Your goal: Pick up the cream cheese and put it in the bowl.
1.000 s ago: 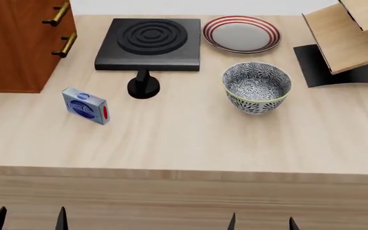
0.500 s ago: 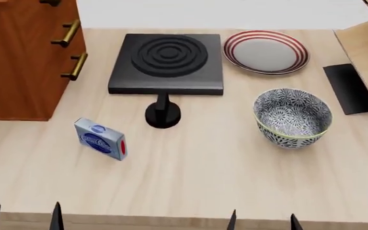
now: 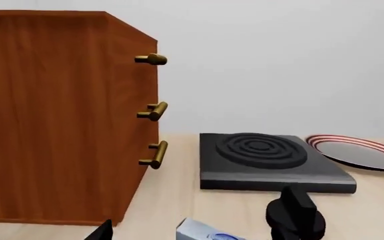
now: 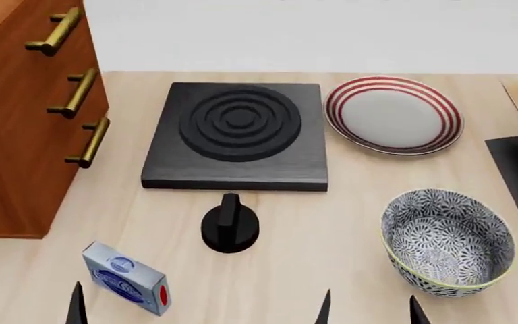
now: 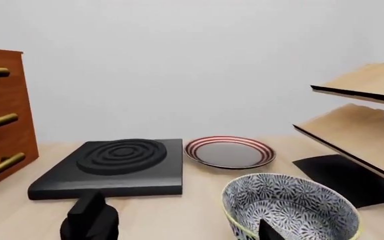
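The cream cheese (image 4: 126, 278), a small grey-blue box with a blue oval logo and a red circle on its end, stands on edge on the wooden table, front left. Its top corner shows in the left wrist view (image 3: 204, 232). The bowl (image 4: 448, 243), patterned blue-grey with a pale green rim, stands at the front right and also shows in the right wrist view (image 5: 289, 207). My left gripper (image 4: 30, 307) is open and empty, just left of the box. My right gripper (image 4: 369, 310) is open and empty, just before the bowl's near left side.
A black burner plate (image 4: 237, 135) with a black knob (image 4: 230, 228) lies mid-table between box and bowl. A red-striped plate (image 4: 392, 115) sits behind the bowl. A brown cabinet (image 4: 16, 135) with brass handles stands left. A wooden rack (image 5: 365, 125) stands right.
The head view has moved closer over the table, so every object sits lower and larger in it. The fingertips stay at the bottom edge, now level with the box and bowl.
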Motion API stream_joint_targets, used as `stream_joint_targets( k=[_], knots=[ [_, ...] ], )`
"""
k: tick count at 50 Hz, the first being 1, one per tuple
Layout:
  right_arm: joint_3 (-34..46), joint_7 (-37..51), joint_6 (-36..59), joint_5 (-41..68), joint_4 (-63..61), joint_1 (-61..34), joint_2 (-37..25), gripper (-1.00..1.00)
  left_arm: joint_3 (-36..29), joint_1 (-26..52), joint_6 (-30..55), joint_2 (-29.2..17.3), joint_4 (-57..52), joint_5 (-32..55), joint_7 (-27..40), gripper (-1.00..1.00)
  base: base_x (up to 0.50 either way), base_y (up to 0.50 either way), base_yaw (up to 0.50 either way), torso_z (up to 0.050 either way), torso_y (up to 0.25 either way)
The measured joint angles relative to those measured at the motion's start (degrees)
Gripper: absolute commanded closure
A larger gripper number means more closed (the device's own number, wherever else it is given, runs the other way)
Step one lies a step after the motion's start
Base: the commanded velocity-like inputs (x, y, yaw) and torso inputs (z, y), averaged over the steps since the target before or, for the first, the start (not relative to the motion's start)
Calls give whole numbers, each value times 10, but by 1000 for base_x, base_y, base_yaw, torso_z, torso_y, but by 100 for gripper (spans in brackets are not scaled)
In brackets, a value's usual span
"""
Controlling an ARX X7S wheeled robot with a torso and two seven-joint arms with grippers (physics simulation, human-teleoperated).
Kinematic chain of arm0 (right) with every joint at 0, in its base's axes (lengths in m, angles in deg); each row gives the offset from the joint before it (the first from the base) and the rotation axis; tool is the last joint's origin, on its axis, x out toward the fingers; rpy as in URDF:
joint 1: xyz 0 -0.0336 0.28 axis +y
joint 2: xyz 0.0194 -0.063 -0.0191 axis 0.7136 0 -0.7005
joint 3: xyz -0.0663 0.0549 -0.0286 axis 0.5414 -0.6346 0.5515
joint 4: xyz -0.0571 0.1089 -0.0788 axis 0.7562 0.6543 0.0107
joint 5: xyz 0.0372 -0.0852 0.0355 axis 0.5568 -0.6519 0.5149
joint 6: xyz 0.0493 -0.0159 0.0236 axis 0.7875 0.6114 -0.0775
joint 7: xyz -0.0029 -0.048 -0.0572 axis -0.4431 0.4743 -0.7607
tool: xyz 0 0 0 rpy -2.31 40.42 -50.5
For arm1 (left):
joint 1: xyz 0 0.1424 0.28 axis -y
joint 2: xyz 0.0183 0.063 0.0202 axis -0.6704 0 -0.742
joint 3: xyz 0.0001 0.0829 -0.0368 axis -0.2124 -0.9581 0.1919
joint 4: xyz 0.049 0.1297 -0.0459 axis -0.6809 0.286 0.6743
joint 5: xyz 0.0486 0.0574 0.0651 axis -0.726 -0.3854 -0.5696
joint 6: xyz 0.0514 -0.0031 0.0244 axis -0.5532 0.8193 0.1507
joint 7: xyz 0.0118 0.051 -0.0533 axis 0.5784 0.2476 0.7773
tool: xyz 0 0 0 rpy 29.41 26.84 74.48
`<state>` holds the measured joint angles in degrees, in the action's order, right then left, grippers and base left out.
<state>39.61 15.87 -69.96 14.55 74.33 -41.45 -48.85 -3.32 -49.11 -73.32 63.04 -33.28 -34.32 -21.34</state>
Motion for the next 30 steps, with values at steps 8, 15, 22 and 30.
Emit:
stream_joint_targets(
  k=[8,15,22,30],
  knots=[
    [3,3,-3,3,-7,2,-3,-100,-1,-1,4,-3,-8,4,4,-100,500,0,0,0,0],
    [4,5,-5,6,-15,6,-7,-100,0,-2,8,-7,-18,9,7,-100,376,0,0,0,2],
    [8,5,-12,8,-21,11,-11,-100,-2,-4,9,-9,-22,11,10,-100,-5,0,0,0,0],
    [10,7,-16,10,-27,14,-14,-100,-2,-6,9,-12,-27,14,13,-100,26,0,0,0,0]
  ],
)
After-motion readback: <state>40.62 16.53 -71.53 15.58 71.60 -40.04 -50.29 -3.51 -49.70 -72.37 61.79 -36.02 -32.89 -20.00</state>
